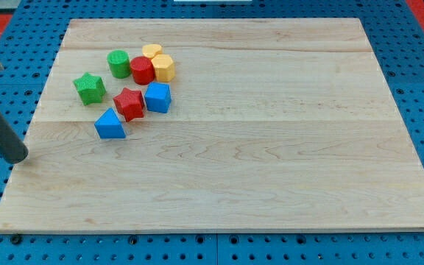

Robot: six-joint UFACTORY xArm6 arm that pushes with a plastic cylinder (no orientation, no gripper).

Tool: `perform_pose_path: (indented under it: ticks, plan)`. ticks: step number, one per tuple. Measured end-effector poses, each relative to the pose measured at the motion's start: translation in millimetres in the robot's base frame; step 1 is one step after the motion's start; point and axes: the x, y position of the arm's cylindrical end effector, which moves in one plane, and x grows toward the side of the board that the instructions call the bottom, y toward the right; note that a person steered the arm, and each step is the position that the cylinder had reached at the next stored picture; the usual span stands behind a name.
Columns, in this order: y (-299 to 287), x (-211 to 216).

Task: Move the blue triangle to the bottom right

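Note:
The blue triangle [110, 124] lies on the wooden board [271, 147] in the left part of the view, just below and left of the red star [129, 103]. My tip [18, 158] is at the board's left edge, well to the left of the blue triangle and slightly lower in the view, apart from every block. The rod rises from it toward the view's upper left.
A cluster sits above the triangle: blue cube [158, 97], green star [89, 88], green cylinder [118, 64], red cylinder [142, 71], a yellow hexagon-like block [163, 68] and another yellow block [152, 51]. Blue pegboard [418, 59] surrounds the board.

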Motion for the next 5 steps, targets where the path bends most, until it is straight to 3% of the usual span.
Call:
perform_pose_path:
  ticks: [2,3,5]
  plan:
    - [-16,-10]
    - [41,-52]
    - [236,-53]
